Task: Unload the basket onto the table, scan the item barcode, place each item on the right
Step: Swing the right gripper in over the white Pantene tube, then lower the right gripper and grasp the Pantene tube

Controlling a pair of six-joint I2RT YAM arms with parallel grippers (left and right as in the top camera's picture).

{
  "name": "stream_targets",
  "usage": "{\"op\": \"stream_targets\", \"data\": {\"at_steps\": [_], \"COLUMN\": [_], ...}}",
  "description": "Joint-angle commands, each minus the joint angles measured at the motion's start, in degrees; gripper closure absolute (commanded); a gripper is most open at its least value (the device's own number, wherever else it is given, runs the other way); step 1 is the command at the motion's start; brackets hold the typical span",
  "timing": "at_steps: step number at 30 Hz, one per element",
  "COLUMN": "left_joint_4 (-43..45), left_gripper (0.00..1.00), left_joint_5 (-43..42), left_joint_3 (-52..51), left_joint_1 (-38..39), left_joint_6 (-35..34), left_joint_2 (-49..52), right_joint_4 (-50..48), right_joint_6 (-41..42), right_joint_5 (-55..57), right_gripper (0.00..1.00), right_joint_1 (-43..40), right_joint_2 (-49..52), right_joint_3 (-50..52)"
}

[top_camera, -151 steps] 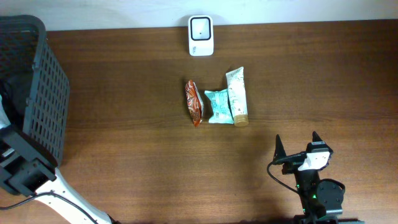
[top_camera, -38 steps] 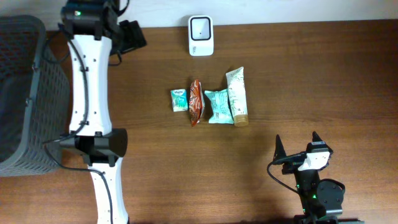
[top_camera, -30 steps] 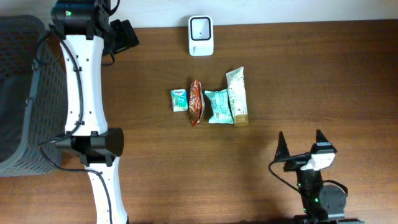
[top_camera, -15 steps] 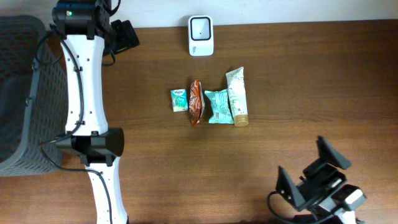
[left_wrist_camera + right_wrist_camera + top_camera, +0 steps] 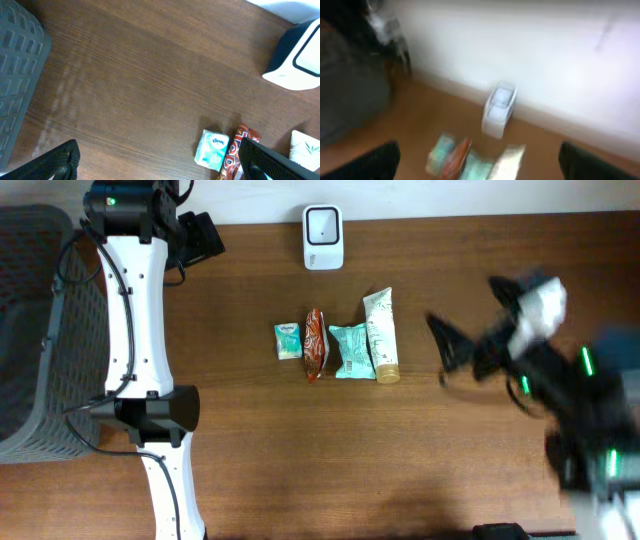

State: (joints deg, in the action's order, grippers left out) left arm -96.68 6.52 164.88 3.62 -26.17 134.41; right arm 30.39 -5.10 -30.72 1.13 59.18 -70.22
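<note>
Wooden table (image 5: 300, 460), with a pale wall along its far edge. One white scanner (image 5: 323, 237) stands at the far edge, centre.

Four items lie in one row a little nearer than the scanner, none of them gripped:
- tissue pack (image 5: 288, 341)
- red-brown wrapper (image 5: 316, 344)
- teal pouch (image 5: 350, 351)
- tube (image 5: 380, 335)

The pack lies just beside the wrapper, and the pouch lies against the tube. One dark mesh basket (image 5: 60, 330) sits at the left edge.

Two arms. The left gripper (image 5: 159, 150) hangs over bare wood between basket and scanner, jaws spread wide with nothing between them. The right gripper (image 5: 479, 147) is to the right of the row and badly blurred. Its fingers are wide apart and empty, facing the scanner and items.
</note>
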Motion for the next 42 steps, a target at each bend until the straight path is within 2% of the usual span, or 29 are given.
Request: {"op": "stream_targets", "data": {"at_steps": [1, 4, 8, 9, 11, 12, 15, 18, 22, 26, 31, 34, 37, 42], "left_joint_4": [0.0, 0.0, 0.0, 0.0, 0.0, 0.0, 0.0, 0.0, 0.0, 0.0, 0.0, 0.0, 0.0, 0.0], "left_gripper": [0.01, 0.01, 0.01, 0.01, 0.01, 0.01, 0.01, 0.01, 0.01, 0.01, 0.01, 0.01, 0.01, 0.01], "left_joint_5": [0.6, 0.6, 0.6, 0.6, 0.6, 0.6, 0.6, 0.6, 0.6, 0.6, 0.6, 0.6, 0.6, 0.6], "left_joint_3": [0.2, 0.2, 0.2, 0.2, 0.2, 0.2, 0.2, 0.2, 0.2, 0.2, 0.2, 0.2, 0.2, 0.2], "left_joint_1": [0.0, 0.0, 0.0, 0.0, 0.0, 0.0, 0.0, 0.0, 0.0, 0.0, 0.0, 0.0, 0.0, 0.0], "left_joint_6": [0.1, 0.1, 0.1, 0.1, 0.1, 0.1, 0.1, 0.1, 0.1, 0.1, 0.1, 0.1, 0.1, 0.1], "left_joint_2": [-0.3, -0.3, -0.3, -0.3, -0.3, -0.3, -0.3, -0.3, -0.3, -0.3, -0.3, -0.3, -0.3, -0.3], "right_joint_4": [15.4, 23.0, 20.3, 20.4, 22.5, 23.8, 25.4, 26.3, 26.3, 26.4, 25.6, 25.5, 25.5, 25.3], "right_joint_6": [-1.4, 7.0, 12.5, 12.4, 12.5, 13.6, 19.9, 28.2, 28.1, 28.2, 28.1, 28.1, 28.1, 28.2], "right_joint_5": [-5.6, -16.7, -30.7, -27.3, -12.3, 2.7, 32.4, 51.6, 56.1, 56.9, 57.4, 58.4, 58.4, 58.2], "right_gripper": [0.02, 0.02, 0.01, 0.0, 0.01, 0.01, 0.01, 0.01, 0.01, 0.01, 0.12, 0.15, 0.3, 0.3], "right_joint_1": [0.1, 0.1, 0.7, 1.4, 3.9, 6.8, 13.9, 20.9, 25.4, 26.3, 26.6, 26.9, 27.0, 27.1], "right_joint_2": [19.5, 31.2, 42.2, 43.8, 45.1, 45.2, 45.5, 47.3, 50.9, 56.9, 61.6, 62.8, 63.1, 63.1], "right_joint_3": [-16.7, -25.3, -26.9, -26.9, -26.9, -26.9, -26.8, -26.8, -26.8, -26.8, -26.8, -26.8, -26.6, -26.3]}}
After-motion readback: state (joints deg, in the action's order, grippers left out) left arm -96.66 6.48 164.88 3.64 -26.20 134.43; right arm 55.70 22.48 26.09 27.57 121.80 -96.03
